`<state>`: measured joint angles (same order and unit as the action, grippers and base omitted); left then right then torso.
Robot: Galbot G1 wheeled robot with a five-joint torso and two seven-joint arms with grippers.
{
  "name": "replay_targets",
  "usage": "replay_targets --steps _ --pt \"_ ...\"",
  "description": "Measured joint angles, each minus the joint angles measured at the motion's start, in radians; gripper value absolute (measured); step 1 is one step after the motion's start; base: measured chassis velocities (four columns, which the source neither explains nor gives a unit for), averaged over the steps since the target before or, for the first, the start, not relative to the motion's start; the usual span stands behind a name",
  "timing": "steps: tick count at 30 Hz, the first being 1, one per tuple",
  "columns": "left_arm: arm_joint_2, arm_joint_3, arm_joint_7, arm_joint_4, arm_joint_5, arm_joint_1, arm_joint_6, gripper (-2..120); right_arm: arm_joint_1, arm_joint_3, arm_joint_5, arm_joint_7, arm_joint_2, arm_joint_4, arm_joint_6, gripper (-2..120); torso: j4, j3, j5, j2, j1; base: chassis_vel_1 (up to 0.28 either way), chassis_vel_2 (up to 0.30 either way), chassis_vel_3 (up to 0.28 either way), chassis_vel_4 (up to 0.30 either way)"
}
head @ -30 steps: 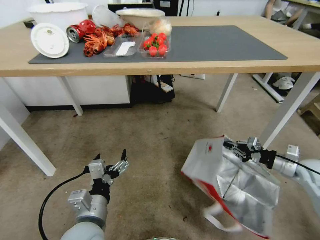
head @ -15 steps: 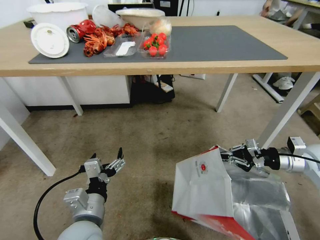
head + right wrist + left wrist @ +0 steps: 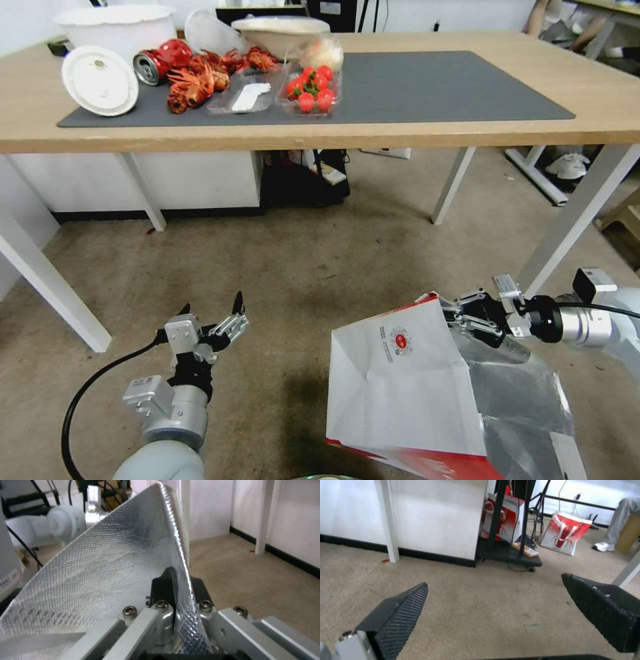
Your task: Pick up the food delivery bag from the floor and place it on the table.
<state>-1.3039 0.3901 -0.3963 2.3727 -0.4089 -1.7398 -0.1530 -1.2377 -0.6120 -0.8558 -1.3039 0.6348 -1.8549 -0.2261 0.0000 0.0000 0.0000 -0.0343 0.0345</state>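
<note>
My right gripper (image 3: 448,313) was clenched on the top rim of the food delivery bag (image 3: 407,380), low over the floor (image 3: 300,267) in front of the tabletop's (image 3: 467,133) near right leg; the right wrist view showed both fingers (image 3: 160,587) pinching the edge of the silver foil lining between them. The bag hung tilted, white face with its small round logo turned toward me, red side panel at the bottom, foil mouth gaping to the right. Whether its base touched the carpet I could not tell. My left gripper (image 3: 210,319) sat released, fingers spread wide, holding nothing, above bare floor well apart from the bag. On the tabletop's far left corner lay crayfish (image 3: 193,83) and a tray of tomatoes (image 3: 311,87) on the dark mat (image 3: 433,87).
</note>
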Motion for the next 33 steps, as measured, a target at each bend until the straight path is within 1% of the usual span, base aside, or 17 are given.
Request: replay_targets --steps 17,27,33 --pt "0.0 0.0 -0.003 -0.015 -0.001 0.014 0.013 100 0.011 0.028 -0.024 -0.005 0.014 -0.01 -0.008 0 0.0 0.0 0.0 0.0 0.0 0.0 0.0 0.0 0.0" --pt "0.002 0.006 -0.011 -0.014 -0.01 0.018 0.017 100 0.002 0.041 -0.12 0.015 0.058 -0.05 -0.015 0 0.0 0.0 0.0 0.0 0.0 0.0 0.0 0.0 0.0" --pt "0.003 0.008 -0.015 -0.009 -0.013 0.017 0.023 100 -0.008 0.03 -0.12 0.015 0.071 -0.058 -0.015 0 0.0 0.0 0.0 0.0 0.0 0.0 0.0 0.0 0.0"
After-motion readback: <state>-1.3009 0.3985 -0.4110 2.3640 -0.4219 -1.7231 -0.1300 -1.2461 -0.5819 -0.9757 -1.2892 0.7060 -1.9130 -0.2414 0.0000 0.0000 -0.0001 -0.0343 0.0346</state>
